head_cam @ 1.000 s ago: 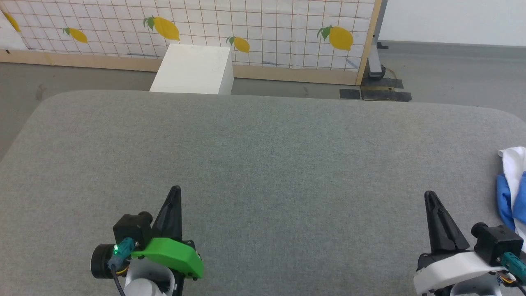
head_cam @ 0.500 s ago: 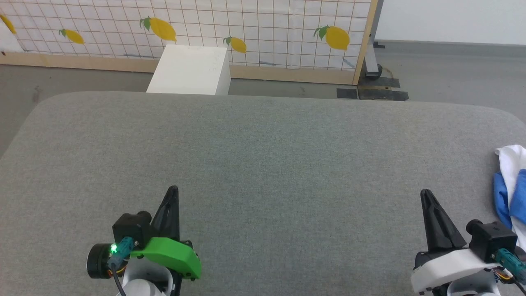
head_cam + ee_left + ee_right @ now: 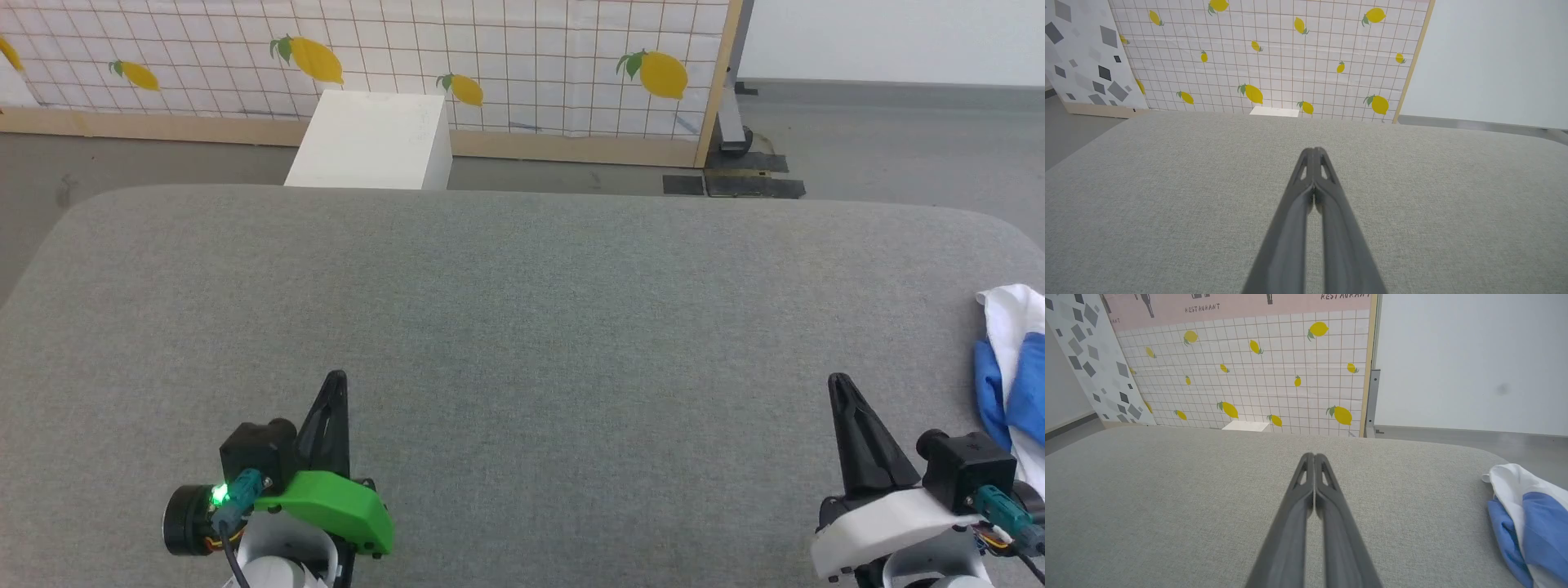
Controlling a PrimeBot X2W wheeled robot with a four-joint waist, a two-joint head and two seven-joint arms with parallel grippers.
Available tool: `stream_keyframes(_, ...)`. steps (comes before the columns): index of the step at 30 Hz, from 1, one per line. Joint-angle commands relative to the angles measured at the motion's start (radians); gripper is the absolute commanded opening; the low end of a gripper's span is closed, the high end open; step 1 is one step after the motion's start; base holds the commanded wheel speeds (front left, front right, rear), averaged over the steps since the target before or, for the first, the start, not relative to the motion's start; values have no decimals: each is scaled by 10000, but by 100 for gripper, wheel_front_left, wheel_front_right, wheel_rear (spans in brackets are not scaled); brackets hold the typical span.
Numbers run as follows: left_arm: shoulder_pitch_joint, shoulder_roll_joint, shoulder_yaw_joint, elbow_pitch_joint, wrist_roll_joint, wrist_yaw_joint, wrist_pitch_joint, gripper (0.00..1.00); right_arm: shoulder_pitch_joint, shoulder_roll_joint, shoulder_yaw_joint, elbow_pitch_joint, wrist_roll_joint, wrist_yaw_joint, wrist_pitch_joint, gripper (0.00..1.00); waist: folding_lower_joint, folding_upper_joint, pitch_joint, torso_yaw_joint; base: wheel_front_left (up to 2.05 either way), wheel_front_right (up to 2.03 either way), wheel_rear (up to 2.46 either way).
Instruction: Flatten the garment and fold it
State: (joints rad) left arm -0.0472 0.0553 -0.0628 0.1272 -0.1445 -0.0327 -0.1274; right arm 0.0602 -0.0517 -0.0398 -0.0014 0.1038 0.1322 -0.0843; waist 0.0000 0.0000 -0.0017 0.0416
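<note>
Left claw [image 3: 335, 382] and right claw [image 3: 838, 385] each pressed together, empty, poised over grey desk [image 3: 522, 310], crumpled white-and-blue garment [image 3: 1011, 327] on desk just right of right claw, not touching it, white box [image 3: 371, 143] beyond left claw.

A wide table [image 3: 522, 327] covered in grey cloth, with rounded far corners, spreads across the foreground. Behind its far edge a white box [image 3: 367, 143] stands on the grey floor [image 3: 898, 147], in front of a white gridded screen [image 3: 506, 49] printed with yellow lemons and edged in pale wood. Flat black patches [image 3: 735, 186] lie on the floor by the screen's right end, a panel with grey diamonds [image 3: 1086, 53] stands at its left, and a plain white wall [image 3: 1494, 61] is on its right.
</note>
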Motion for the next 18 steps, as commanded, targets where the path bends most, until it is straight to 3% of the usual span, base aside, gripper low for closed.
stream_keyframes(1,127,-27,57,-94,146,60,59,0,-186,8,34,8,-129,-8,49,0,0,0,1,-11,0,0,0)
stream_keyframes(18,225,-34,219,-428,514,136,403,0,-304,10,137,9,-387,-10,274,0,0,0,5,-126,0,0,0)
